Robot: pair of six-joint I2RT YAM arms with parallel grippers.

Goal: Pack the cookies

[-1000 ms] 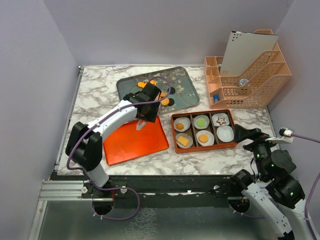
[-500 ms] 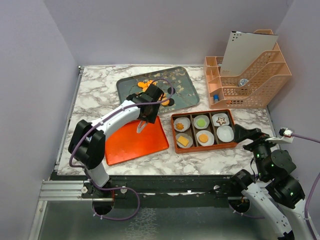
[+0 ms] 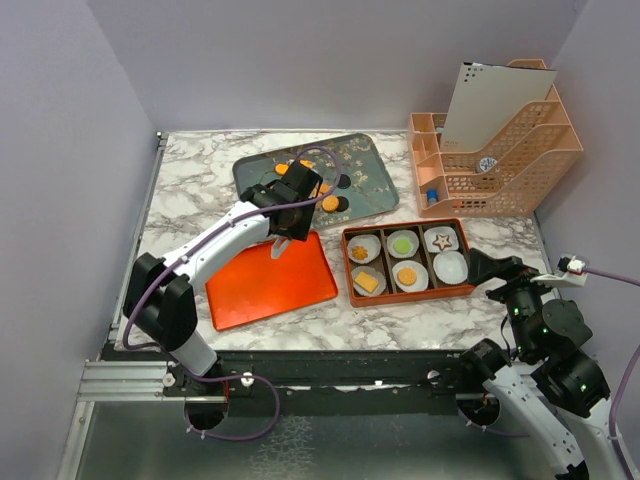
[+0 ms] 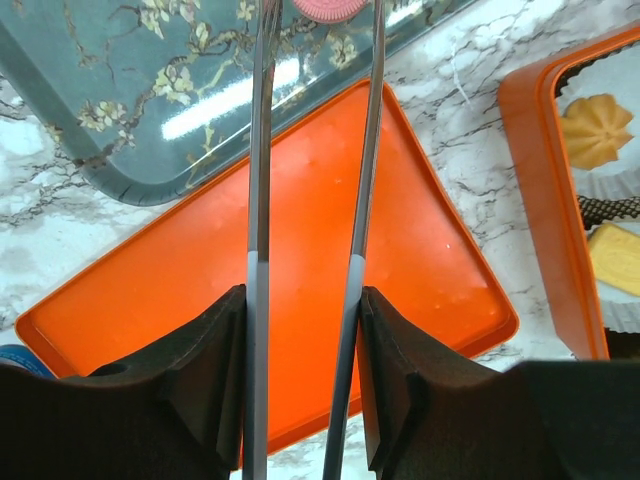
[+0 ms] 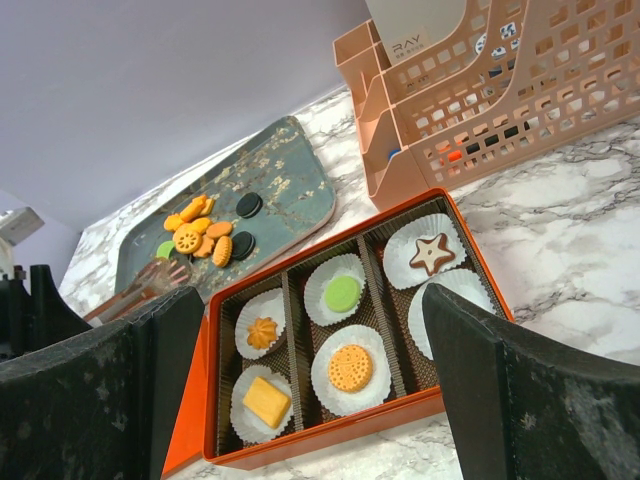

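Marble surface point(image 3: 190, 190): we see our left fingers point(image 4: 215, 360) squeezing tongs point(image 4: 258, 200) by the orange tray point(image 3: 370, 165). Our right fingers point(image 5: 520, 400) are wide and empty. We judge the cookies point(image 5: 200, 238) light and brittle, so pinch the edges gently.

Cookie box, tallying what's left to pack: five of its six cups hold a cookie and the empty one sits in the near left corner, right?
Wrong corner: the empty cup sits in the near right corner of the cookie box; the near left holds a yellow square cookie. The top external view shows it.
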